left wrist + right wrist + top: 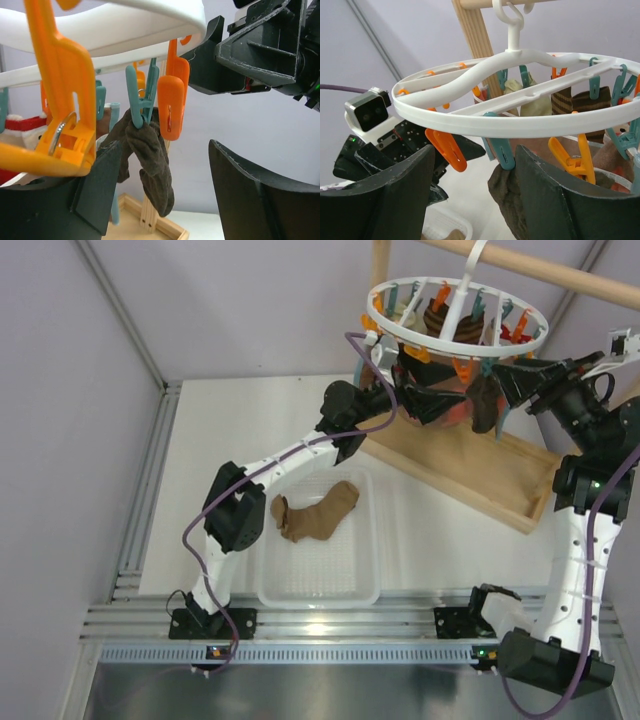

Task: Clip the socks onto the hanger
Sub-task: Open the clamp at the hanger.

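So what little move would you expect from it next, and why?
Probably it should close the left gripper while keeping it up at the hanger. The dark sock already hangs from a teal peg, and the gripper's fingers stand apart holding nothing.

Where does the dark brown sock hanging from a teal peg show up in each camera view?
Top external: the dark brown sock hangs upper right, below the front right of the white hanger ring.
Left wrist: the sock dangles at centre from a teal peg.
Right wrist: the sock sits bottom centre under a teal peg.
Shared landmark: the white hanger ring.
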Tool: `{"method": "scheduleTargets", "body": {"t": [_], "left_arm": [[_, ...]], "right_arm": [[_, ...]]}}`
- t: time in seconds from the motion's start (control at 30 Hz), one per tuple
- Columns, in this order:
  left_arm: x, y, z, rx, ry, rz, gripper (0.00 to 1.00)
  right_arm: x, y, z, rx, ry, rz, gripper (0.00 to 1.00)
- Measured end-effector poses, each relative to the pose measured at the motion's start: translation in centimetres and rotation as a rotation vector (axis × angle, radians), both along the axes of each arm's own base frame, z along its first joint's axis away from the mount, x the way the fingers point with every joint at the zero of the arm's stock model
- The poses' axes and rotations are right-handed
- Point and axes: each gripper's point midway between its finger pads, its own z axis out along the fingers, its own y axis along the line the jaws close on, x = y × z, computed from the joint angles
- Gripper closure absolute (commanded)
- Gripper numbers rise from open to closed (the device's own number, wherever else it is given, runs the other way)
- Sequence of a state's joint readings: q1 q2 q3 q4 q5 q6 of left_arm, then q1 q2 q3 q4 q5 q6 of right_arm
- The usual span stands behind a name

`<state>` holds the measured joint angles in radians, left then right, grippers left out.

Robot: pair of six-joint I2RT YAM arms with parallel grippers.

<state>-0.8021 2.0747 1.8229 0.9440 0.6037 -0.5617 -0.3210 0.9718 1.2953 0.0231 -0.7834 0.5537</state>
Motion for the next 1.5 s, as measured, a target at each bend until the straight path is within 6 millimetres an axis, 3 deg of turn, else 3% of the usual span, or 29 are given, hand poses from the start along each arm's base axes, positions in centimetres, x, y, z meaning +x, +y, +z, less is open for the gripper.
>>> {"method": "scheduleTargets", "body": {"t": [0.13, 0.33, 0.47, 0.6, 0.63, 1.13, 1.5], "left_arm": [[0.0, -1.0, 0.6, -0.049, -0.010, -0.007, 0.28], [-0.5, -1.4, 1.9, -0.110, -0.036, -0.012, 0.45], [-1.0, -1.6, 2.3, -0.122, -0.056, -0.011, 0.65], [-1.3, -2.2, 2.1, -0.109, -0.069, 0.005, 0.95], [-1.2, -2.3, 2.0, -0.106, -0.068, 0.011, 0.97], [-0.5, -4.0, 0.3, 0.053, -0.077, 0.127, 1.00], [-0.4, -4.0, 0.0, 0.080, -0.091, 0.145, 1.00]], "right_arm": [[0.2, 0.2, 0.4, 0.013, -0.004, 0.015, 0.36], [0.0, 0.6, 0.7, 0.014, -0.013, 0.036, 0.36], [-0.1, 1.1, 0.6, 0.006, -0.017, 0.050, 0.38], [0.0, 1.7, 0.3, -0.022, -0.021, 0.052, 0.38], [0.1, 1.8, 0.2, -0.029, -0.022, 0.051, 0.38], [0.3, 4.2, -1.6, -0.194, -0.049, 0.028, 0.33], [1.8, 3.1, -2.7, -0.262, -0.020, -0.080, 0.36]]}}
